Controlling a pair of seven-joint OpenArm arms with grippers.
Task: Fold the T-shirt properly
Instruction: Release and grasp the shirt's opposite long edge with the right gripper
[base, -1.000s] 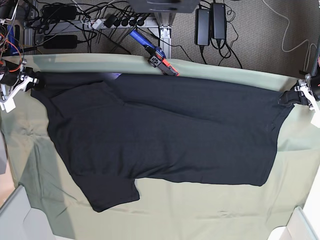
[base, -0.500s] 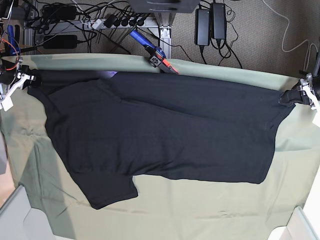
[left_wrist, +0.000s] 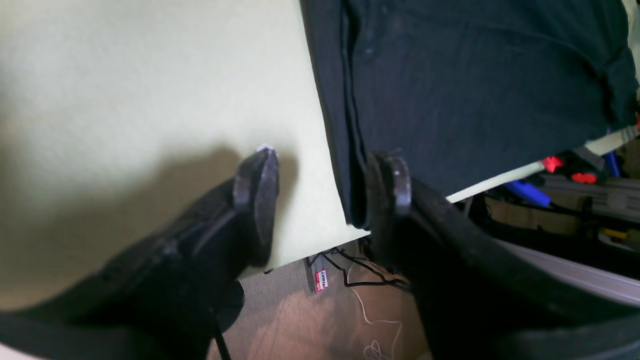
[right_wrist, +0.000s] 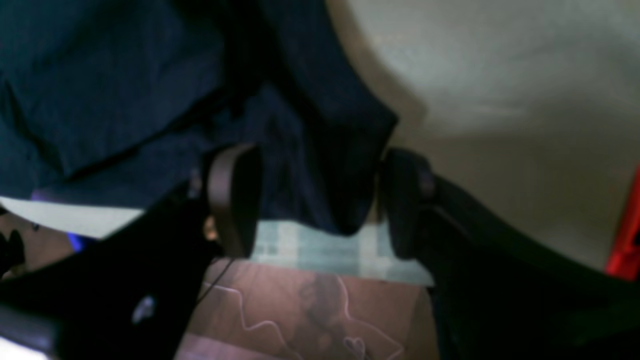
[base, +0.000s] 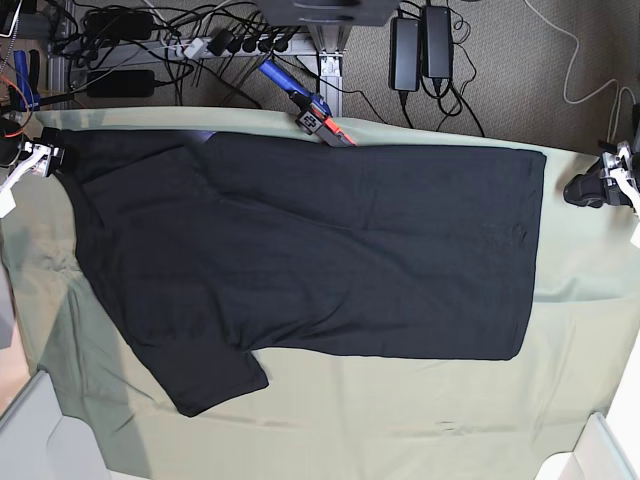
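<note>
Green table cloth (base: 400, 420) under T-shirt (base: 330, 250); wrist views alone: both claws spread.

We see the T-shirt (base: 330, 250) spread flat on the table cloth (base: 420, 420), reaching the far edge. In the base view one sleeve (base: 210, 375) juts toward the near left. A clamp (base: 315, 115) sits at the far edge, just behind the T-shirt. Beyond it, cables (base: 200, 45) lie on the floor. The left gripper (base: 600, 188) stands apart from the T-shirt at that view's right; the right gripper (base: 40, 158) is at its left corner, perhaps touching it.
</note>
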